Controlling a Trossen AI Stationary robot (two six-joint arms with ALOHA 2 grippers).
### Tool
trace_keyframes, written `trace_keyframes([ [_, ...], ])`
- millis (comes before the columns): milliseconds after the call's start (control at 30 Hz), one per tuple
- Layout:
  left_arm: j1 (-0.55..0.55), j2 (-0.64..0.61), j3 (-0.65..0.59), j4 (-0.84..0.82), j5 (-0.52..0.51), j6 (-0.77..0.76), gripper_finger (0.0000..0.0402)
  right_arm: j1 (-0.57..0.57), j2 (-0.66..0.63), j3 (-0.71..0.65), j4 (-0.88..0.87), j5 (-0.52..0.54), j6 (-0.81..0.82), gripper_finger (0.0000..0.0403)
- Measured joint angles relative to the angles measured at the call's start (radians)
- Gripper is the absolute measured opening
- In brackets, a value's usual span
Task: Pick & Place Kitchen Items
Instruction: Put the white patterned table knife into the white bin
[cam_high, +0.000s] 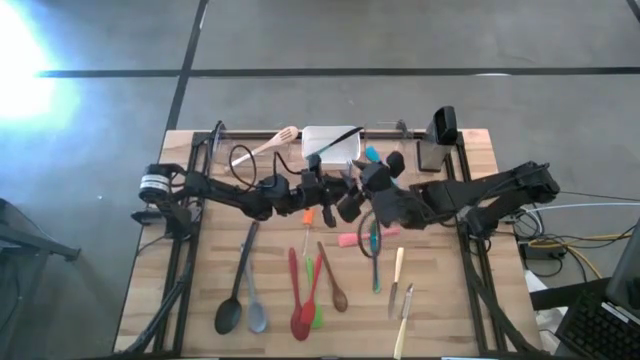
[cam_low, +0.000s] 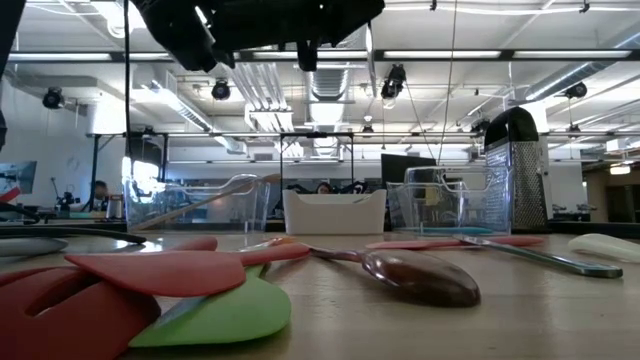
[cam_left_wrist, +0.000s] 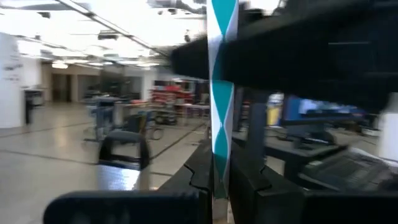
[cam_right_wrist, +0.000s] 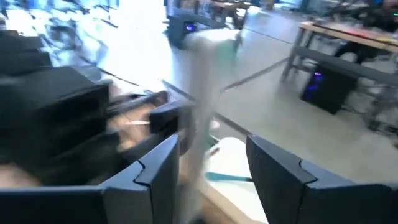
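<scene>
Both arms meet above the table's middle. My left gripper (cam_left_wrist: 217, 171) (cam_high: 335, 188) is shut on a slim utensil with teal and white stripes (cam_left_wrist: 221, 74). My right gripper (cam_right_wrist: 208, 168) (cam_high: 358, 198) faces it, open. The blurred pale utensil (cam_right_wrist: 200, 93) stands between its fingers, nearer one of them. On the wood below lie a black spoon (cam_high: 230, 312), a grey spoon (cam_high: 256, 316), red spoons (cam_high: 298, 318), a green spatula (cam_low: 230, 315), a brown spoon (cam_low: 420, 276), a teal-handled utensil (cam_high: 376, 252) and cream-handled cutlery (cam_high: 399, 266). My left gripper pinches the striped utensil between its two fingers at a low stretch of it (cam_left_wrist: 218, 149). The utensil stands across the fingers and runs up out of the wrist picture. It is lifted clear of the table. Whether my right gripper touches the utensil, I cannot tell.
Along the far edge stand a white tub (cam_high: 330, 142), a clear tub holding a wooden slotted spatula (cam_high: 276, 140), another clear tub (cam_low: 440, 200) and a metal grater (cam_low: 515, 170). Pink (cam_high: 348, 240) and orange (cam_high: 307, 215) pieces lie under the grippers. Black frame rails (cam_high: 185, 250) run down both table sides.
</scene>
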Motion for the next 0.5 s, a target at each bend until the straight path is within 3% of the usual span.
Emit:
trace_keyframes([
  [300, -0.007, 0.000, 0.008, -0.008, -0.004, 0.009, 0.0025, -0.031, 0.002, 0.000, -0.028, -0.006, 0.009, 0.0138],
  [500, -0.007, 0.000, 0.008, -0.015, -0.012, 0.022, 0.0025, -0.031, 0.002, 0.000, -0.043, -0.032, 0.010, 0.0047],
])
